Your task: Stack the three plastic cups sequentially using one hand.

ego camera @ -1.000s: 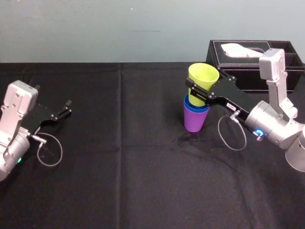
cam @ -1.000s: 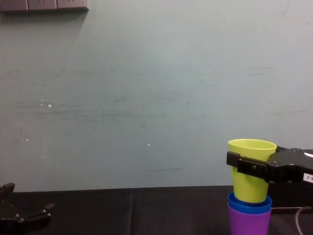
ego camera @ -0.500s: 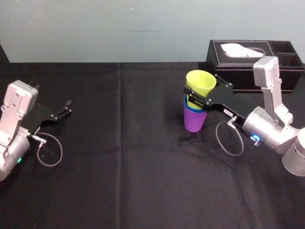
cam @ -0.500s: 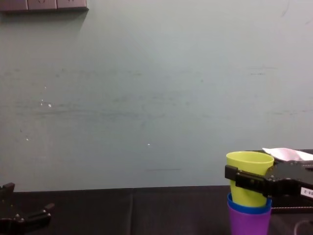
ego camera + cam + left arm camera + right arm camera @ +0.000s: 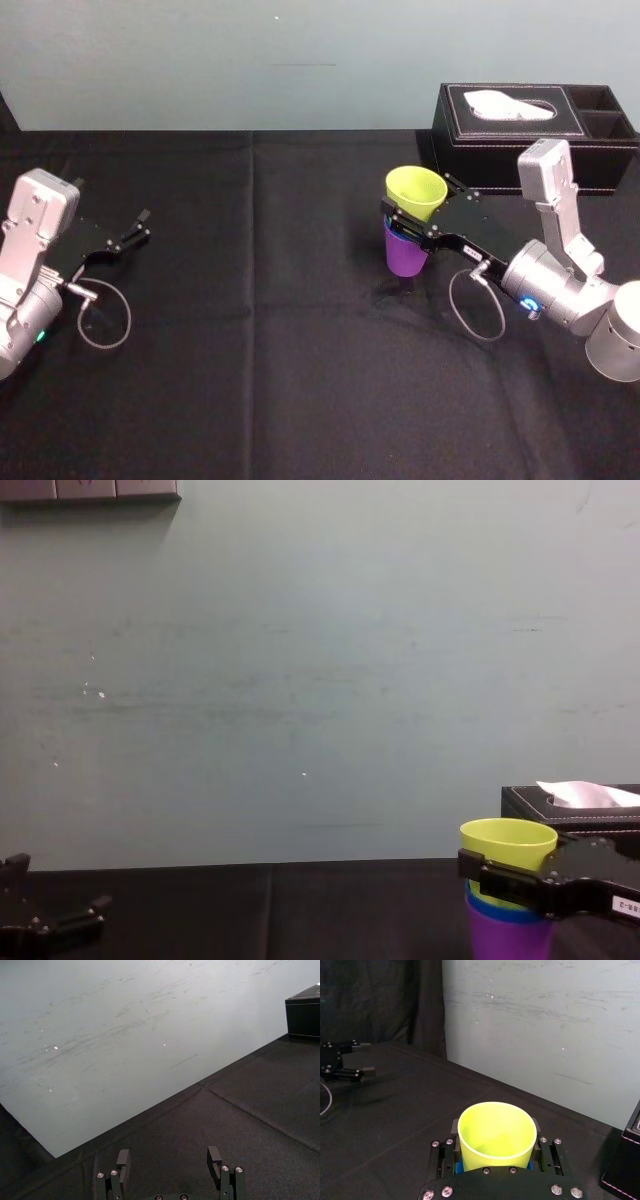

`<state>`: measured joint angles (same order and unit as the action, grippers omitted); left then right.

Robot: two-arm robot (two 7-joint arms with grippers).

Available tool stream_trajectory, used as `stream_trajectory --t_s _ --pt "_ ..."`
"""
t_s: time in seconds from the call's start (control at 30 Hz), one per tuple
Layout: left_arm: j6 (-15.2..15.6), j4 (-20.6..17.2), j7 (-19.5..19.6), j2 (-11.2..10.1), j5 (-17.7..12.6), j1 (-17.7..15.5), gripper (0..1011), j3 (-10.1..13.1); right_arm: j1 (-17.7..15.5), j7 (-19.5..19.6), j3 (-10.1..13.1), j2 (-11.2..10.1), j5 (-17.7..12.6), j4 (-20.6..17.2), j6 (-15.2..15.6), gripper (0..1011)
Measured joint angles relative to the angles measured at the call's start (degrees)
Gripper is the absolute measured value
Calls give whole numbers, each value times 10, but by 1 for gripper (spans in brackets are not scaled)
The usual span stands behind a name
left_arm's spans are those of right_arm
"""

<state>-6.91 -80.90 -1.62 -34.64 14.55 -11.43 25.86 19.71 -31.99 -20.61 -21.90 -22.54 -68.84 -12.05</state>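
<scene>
Black cloth (image 5: 300,380): covers the whole table, with a pale green wall (image 5: 300,680) behind. The tissue box (image 5: 530,112) sits at the far right edge and is the marker for everything below.
Purple cup (image 5: 404,258): upright on the cloth, near the tissue box and in front of its left end. It is the bottom of the stack and has not moved over the last second.
Blue cup (image 5: 497,910): nested in the purple cup, with just a thin band of its rim showing.
Yellow-green cup (image 5: 416,190): a second ago it stood tall over the stack with little more than its base inside the blue cup. It has since sunk steadily, and now roughly its upper half shows. In the chest view its rim has dropped far enough that the tissue box appears behind it.
Right gripper (image 5: 414,207): reaches in from the tissue box's near side. Its jaws are closed narrow against both flanks of the yellow-green cup, just under the rim and nearly down on the blue rim. The arm has lowered along with the cup.
Left gripper (image 5: 169,1160): parked well apart from the tissue box, far across the cloth on the robot's left, jaws wide and empty.
Meaning for the task: all three cups appear nested, so the stacking looks all but finished. What is left, by my reading, is to let go and back the jaws away without tipping the stack.
</scene>
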Motion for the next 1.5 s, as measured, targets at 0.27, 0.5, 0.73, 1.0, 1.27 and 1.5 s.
stream_trajectory --t_s 0.27,0.5,0.73,1.0,1.27,1.5 --pt "0 0 0 0 0 0 1011 0 -4 6 4 1 9 2 -4 748" --pt "0 0 0 0 0 0 1011 0 -6 10 6 3 17 1 -6 747" --pt "0 0 0 0 0 0 1011 0 -6 11 8 4 20 1 -6 747" --pt "0 0 0 0 0 0 1011 0 -6 11 8 4 20 1 -6 825" --pt "0 0 0 0 0 0 1011 0 -6 11 7 3 20 1 -5 1003" --pt "0 0 0 0 0 0 1011 0 -11 11 8 -1 21 -13 -8 1000"
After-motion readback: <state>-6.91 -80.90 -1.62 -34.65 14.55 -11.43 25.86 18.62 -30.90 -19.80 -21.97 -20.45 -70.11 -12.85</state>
